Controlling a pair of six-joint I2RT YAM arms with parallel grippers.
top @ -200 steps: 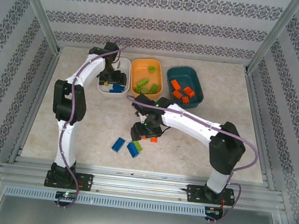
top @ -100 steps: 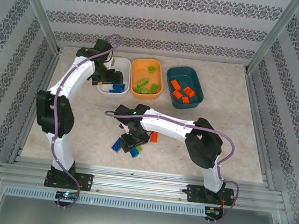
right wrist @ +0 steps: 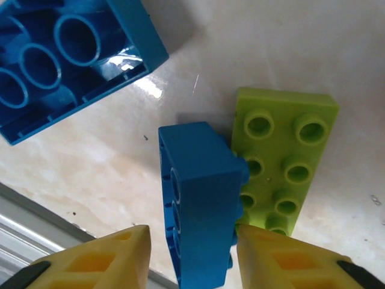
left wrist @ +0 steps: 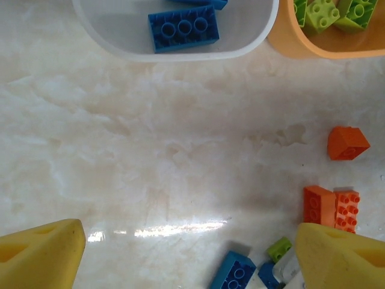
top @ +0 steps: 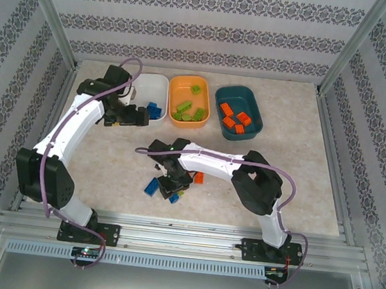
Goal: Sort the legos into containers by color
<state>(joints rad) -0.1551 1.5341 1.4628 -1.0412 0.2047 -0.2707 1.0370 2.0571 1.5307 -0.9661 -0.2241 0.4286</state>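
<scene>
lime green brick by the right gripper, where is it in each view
Top external: lime green brick low centre, beside the right gripper.
Left wrist: brick at bottom edge, right of centre.
Right wrist: brick right of centre, studs up.
Shared landmark: the loose blue brick to its left.

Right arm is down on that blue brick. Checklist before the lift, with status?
1. Blue brick sits between the right pincer fingers: ok.
2. Grip fully closed on it: cannot tell.
3. Blue brick free of the lime green brick: not ok, they touch along one side.
4. White tub has room left: ok.
5. Left pincer open and empty: ok.
</scene>
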